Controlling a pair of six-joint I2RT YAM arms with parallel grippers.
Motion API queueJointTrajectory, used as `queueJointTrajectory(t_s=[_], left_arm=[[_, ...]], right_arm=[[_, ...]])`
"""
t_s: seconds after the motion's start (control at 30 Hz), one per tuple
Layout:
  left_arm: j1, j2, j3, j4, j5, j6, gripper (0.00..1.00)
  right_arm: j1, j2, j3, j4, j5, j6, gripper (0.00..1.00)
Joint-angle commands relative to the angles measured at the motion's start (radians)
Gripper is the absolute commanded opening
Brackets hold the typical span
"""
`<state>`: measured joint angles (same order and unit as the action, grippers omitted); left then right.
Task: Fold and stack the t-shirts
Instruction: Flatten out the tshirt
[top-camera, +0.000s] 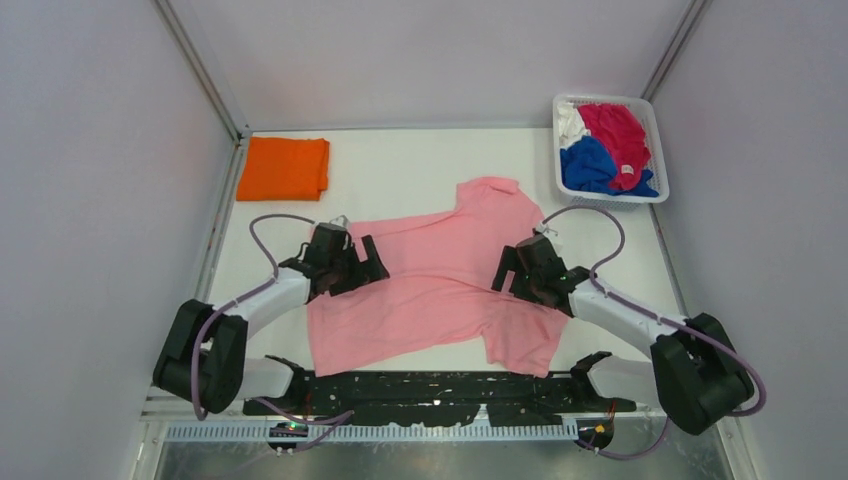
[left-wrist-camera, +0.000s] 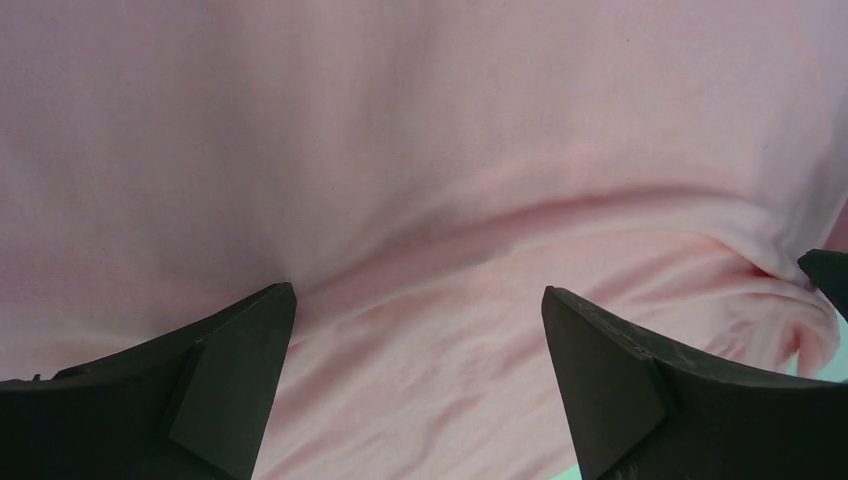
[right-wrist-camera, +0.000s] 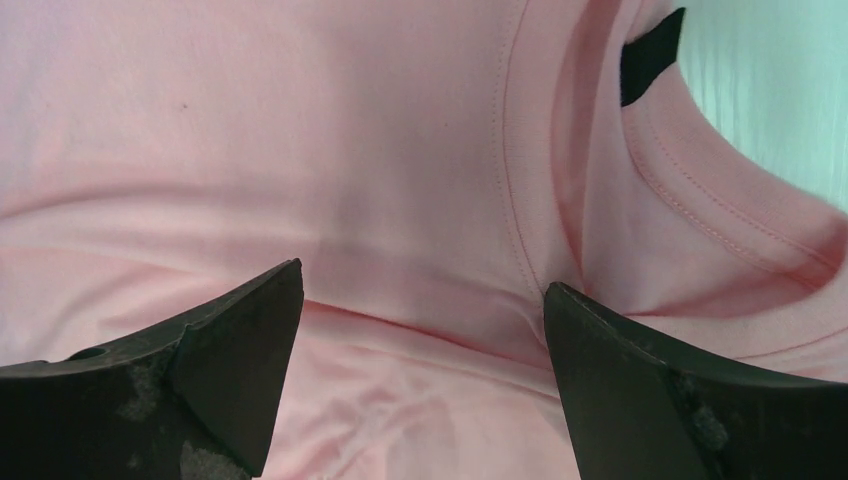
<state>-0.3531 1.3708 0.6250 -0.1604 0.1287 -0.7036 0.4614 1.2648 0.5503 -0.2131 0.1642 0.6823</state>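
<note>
A light pink t-shirt (top-camera: 440, 285) lies spread and slightly crumpled on the white table, collar toward the right. My left gripper (top-camera: 373, 262) is open and empty, low over the shirt's left side. In the left wrist view pink cloth (left-wrist-camera: 420, 180) fills the space between the spread fingers (left-wrist-camera: 235, 370). My right gripper (top-camera: 506, 268) is open and empty over the shirt's right side. The right wrist view shows its collar (right-wrist-camera: 700, 205) with a black label (right-wrist-camera: 650, 55) just beyond the right finger (right-wrist-camera: 610, 380). A folded orange t-shirt (top-camera: 283, 167) lies at the back left.
A white mesh basket (top-camera: 655, 150) at the back right holds a magenta-red shirt (top-camera: 617, 135), a royal blue shirt (top-camera: 590, 165) and a white shirt (top-camera: 570, 120). Grey walls enclose the table on the left, back and right.
</note>
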Motion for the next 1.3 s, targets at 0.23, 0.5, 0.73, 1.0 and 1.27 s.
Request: queueJointTrajectory(t_s=[0.23, 0.5, 0.73, 1.0, 1.27], left_arm=[[-0.027, -0.153, 0.026, -0.216, -0.203, -0.020, 1.00], [0.130, 0.012, 0.193, -0.198, -0.271, -0.037, 1.00], [0.234, 0.168, 0.283, -0.161, -0.269, -0.044, 1.00], [0.271, 0.276, 0.374, -0.174, -0.297, -0.048, 0.75], [0.295, 0.334, 0.447, -0.203, -0.288, -0.059, 0.56]], right_arm=[[0.076, -0.317, 0.025, -0.148, 0.187, 0.029, 0.95], [0.068, -0.163, 0.094, 0.146, 0.195, -0.037, 0.96], [0.051, 0.040, 0.167, 0.202, 0.133, -0.088, 0.95], [-0.005, 0.105, 0.159, 0.243, 0.061, -0.086, 0.96], [-0.038, 0.082, 0.128, 0.241, 0.052, -0.082, 0.96]])
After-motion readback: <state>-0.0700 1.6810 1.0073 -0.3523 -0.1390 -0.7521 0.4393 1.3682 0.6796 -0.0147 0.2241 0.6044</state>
